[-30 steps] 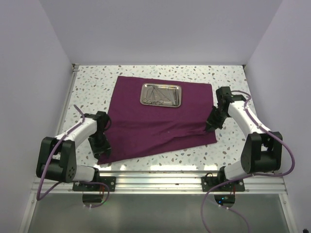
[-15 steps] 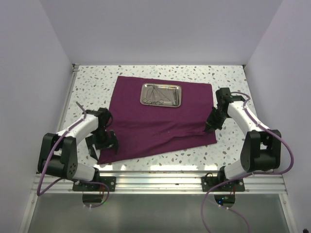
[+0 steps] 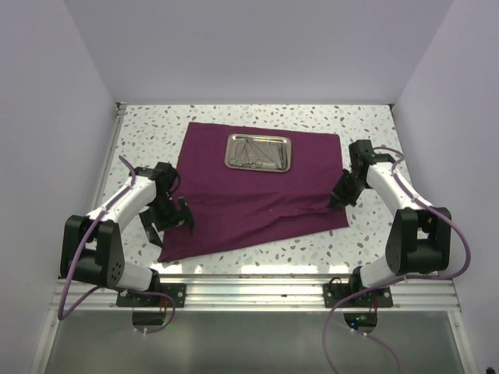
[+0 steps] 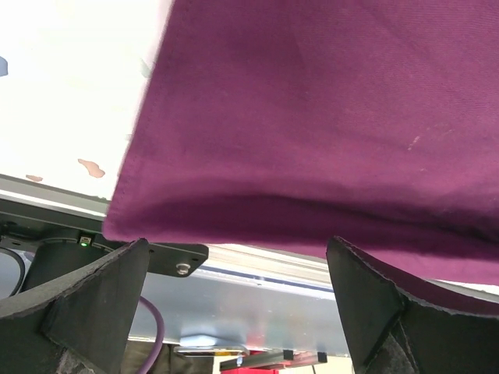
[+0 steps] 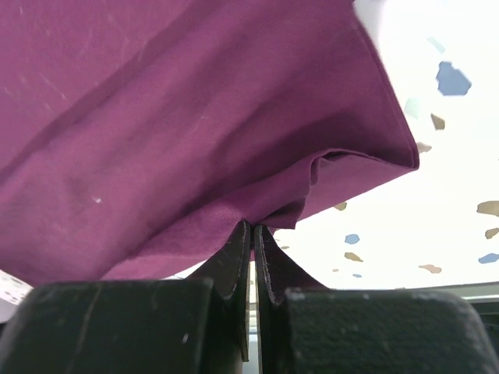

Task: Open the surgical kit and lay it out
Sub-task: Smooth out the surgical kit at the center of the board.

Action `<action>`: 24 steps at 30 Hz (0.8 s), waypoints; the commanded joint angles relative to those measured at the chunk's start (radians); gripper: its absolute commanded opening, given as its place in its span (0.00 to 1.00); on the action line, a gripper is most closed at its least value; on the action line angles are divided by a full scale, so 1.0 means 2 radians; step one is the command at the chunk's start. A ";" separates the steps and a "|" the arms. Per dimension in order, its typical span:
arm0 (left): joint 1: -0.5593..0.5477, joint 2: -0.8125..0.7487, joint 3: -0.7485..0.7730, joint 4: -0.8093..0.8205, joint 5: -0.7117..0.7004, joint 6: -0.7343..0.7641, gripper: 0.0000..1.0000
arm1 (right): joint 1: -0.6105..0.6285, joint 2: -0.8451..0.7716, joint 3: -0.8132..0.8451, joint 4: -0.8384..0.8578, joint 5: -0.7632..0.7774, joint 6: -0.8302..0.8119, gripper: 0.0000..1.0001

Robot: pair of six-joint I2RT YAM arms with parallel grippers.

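The dark purple cloth wrap point(image 3: 257, 199) lies unfolded on the speckled table point(image 3: 374, 125), with the shiny rectangular steel tray point(image 3: 228, 153) at its far middle, while the right claw point(image 3: 336, 202) pinches its right-edge fold, apparently to draw it flat, and the left claw point(image 3: 168, 224) hangs spread and empty over the near-left corner.

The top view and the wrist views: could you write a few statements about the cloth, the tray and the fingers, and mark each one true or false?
1. The tray sits on the purple cloth. True.
2. The left fingers are shut on the cloth. False: they stand wide open at the cloth's near left corner and hold nothing.
3. The right fingers pinch the cloth's edge. True.
4. The tray is empty. False: thin silver tools lie in it.
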 commanded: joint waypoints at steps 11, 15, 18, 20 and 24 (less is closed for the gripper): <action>-0.003 0.004 -0.023 0.027 0.030 -0.034 0.99 | -0.062 0.017 0.005 0.026 0.020 0.004 0.00; -0.003 0.007 -0.040 0.048 0.060 -0.043 0.98 | -0.063 0.015 -0.002 0.036 0.024 0.015 0.00; -0.005 0.010 -0.019 0.041 0.060 -0.036 0.97 | -0.063 0.014 -0.013 0.068 0.029 0.032 0.00; -0.006 0.016 0.005 0.036 0.061 -0.018 0.94 | -0.063 0.033 -0.015 0.092 0.028 0.042 0.00; -0.010 0.012 0.044 0.035 0.080 0.002 0.89 | -0.063 0.086 0.022 0.093 0.020 0.049 0.00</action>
